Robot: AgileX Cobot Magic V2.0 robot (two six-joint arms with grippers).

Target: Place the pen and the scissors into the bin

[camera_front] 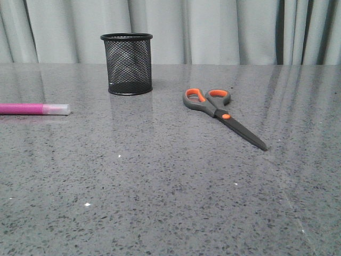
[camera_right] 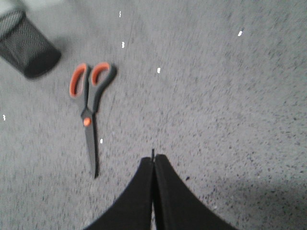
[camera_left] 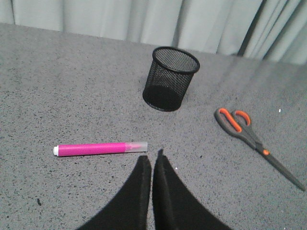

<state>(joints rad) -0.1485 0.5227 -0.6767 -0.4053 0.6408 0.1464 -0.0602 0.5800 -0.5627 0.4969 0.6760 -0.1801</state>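
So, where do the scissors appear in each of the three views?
Front view: scissors right of centre, right of the bin.
Left wrist view: scissors at the right edge.
Right wrist view: scissors left of centre.
Shared landmark: the bin stands near the handles in every view.

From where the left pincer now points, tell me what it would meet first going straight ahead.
Judging by the wrist view, the shut left pincer aims just past the capped end of the pen. It would probably meet bare table first, or the bin farther on; depth is unclear.
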